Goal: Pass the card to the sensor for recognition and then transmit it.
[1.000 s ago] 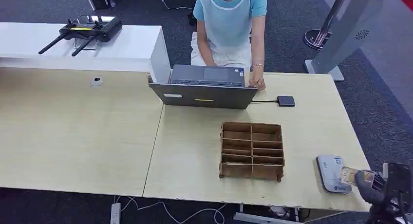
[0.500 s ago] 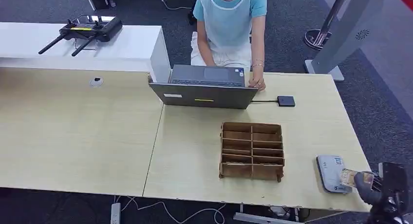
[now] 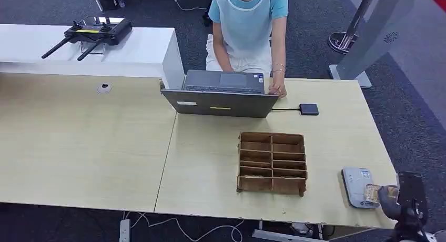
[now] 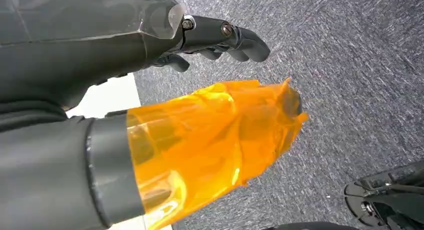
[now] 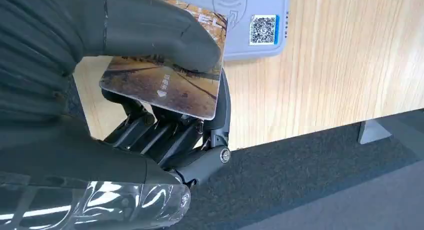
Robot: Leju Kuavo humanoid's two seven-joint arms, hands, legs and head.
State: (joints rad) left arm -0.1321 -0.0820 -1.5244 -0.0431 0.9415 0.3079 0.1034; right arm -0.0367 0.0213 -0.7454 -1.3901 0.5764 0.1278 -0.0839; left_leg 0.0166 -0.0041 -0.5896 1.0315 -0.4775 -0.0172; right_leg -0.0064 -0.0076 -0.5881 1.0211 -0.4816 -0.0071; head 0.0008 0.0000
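Right robot hand [image 3: 390, 194] at the bench's [image 3: 210, 173] near right corner, clamped on the card [image 3: 372, 193]: thumb pressed on the printed face, fingers [image 5: 165, 135] folded beneath, as the right wrist view shows. Card [image 5: 167, 80] held flat, roughly parallel to the bench top, its far edge overlapping the near end of the grey card reader [image 3: 358, 187].

In the head view, reader lying at about 10 o'clock from the right robot hand, just beside it, touching or nearly so in outline; whether card actually rests on the reader or hovers over it cannot be told. Reader's long axis running 12 to 6 o'clock, toward and away from the robot. Card's long axis running across that, from the right robot hand toward 9 o'clock. Contactless symbol and QR sticker [image 5: 263, 29] on the reader [image 5: 250, 20] lying past the card's leading edge, so only a corner of the card covers the sensing face; probably needs a short push further toward 10 o'clock for a sure reading.

Left robot hand [image 4: 210, 37] hanging over carpet, fingers curled in on nothing, thumb wrapped in orange film [image 4: 210, 140]. Right arm clearly the nearer one.

Cardboard divider tray [image 3: 272, 163] at 9 o'clock from the reader, well apart.
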